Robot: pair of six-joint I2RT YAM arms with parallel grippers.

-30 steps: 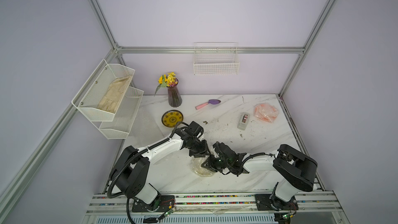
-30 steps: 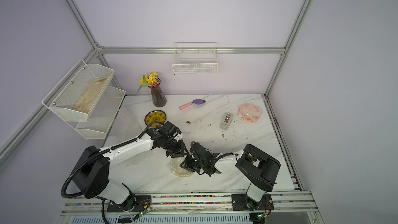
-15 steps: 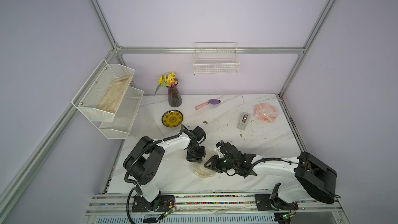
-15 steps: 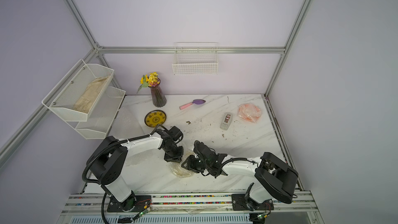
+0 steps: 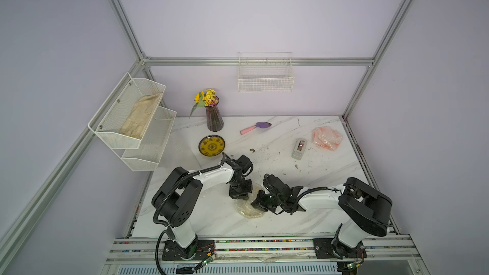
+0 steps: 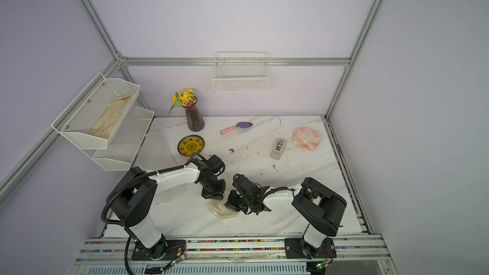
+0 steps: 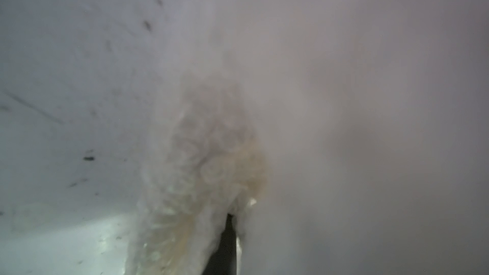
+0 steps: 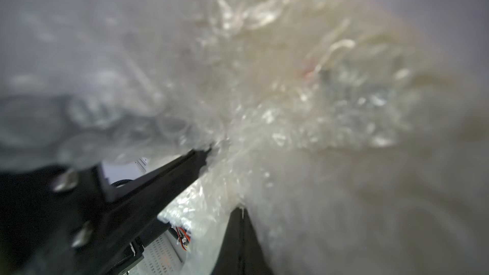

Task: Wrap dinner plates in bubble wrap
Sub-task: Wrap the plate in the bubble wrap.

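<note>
left gripper (image 5: 239,196): fingers pressed together on a fold of bubble wrap (image 5: 248,209), pointing down at the table (image 5: 330,181)
left wrist view: one dark finger (image 7: 225,244) shows, wrap (image 7: 206,160) bunched against it; the rest is blurred
right gripper (image 5: 258,202): fingers (image 8: 239,236) closed tight, tips buried in the wrap, a thin sliver of film pinched between them
bubble wrap: crumpled bundle lying on the table, between the two sets of fingertips and touching both, in both top views (image 6: 223,210)
bundle contents: cream tint shows through; pattern cannot be made out
yellow plate (image 5: 212,146): bare, flat on the table, well beyond the left fingers
orange plate (image 5: 326,138): inside its own wrap, well apart from both sets of fingers, out past the right ones
tape dispenser (image 5: 299,149): near the orange plate, on the side towards the fingers
</note>
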